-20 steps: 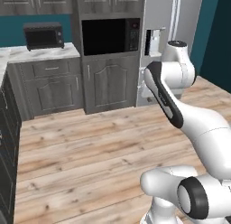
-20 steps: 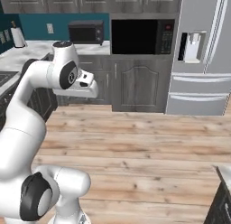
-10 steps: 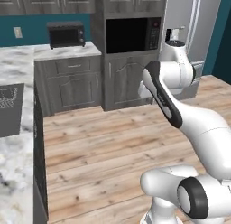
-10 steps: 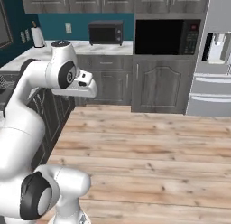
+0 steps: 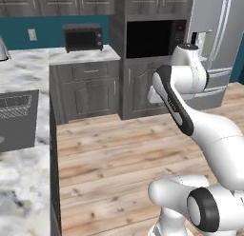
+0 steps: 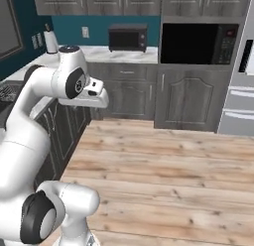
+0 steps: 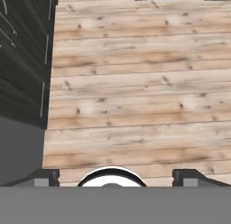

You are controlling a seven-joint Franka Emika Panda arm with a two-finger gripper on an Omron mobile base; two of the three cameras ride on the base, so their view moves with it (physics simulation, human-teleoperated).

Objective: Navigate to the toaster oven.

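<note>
STEP: you're mid-approach, base well short of the counter | TARGET: toaster oven [image 5: 83,37] sits on the marble counter [image 5: 81,55] at the back wall, left of the built-in microwave [image 5: 155,38] | FACING: glass door toward you, long axis along the wall | NEXT: drive forward and left | GRIPPER [image 7: 115,175]: fingertips set wide apart, holding nothing

Even, flat rendered light with soft faint shadows, no glare, and slightly soft low-resolution detail throughout.
</note>
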